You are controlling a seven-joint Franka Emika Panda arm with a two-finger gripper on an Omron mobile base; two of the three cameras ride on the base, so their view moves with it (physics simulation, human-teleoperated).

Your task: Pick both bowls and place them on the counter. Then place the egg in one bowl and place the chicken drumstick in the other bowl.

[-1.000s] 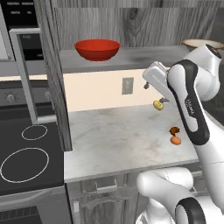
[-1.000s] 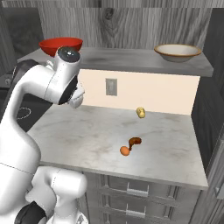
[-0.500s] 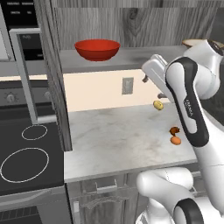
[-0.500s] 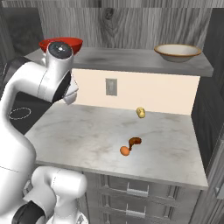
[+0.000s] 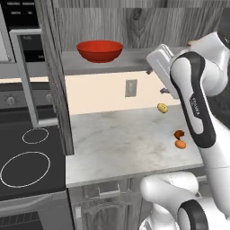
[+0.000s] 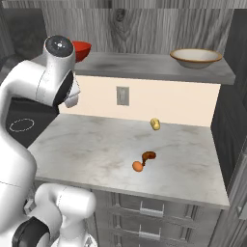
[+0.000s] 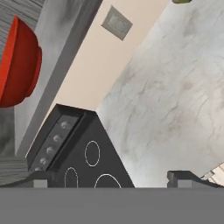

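while both bowls sit on the grey wood-grain shelf (image 5: 134,63), the spread, empty end effector (image 7: 109,177) hangs near the glossy red bowl (image 5: 99,50), above the marbled table (image 5: 126,139).

A: Where are the bowls?

B: Both upright on the grey wood-grain shelf. The red bowl (image 5: 99,50) sits toward its left end, the beige bowl (image 6: 196,57) toward its right, well apart.

A: And the food?

B: On the marbled counter (image 5: 121,143) below. The egg (image 5: 180,144), small and orange-tan, lies just beside the drumstick (image 5: 179,134), a darker reddish-brown piece. Both are near the counter's middle.
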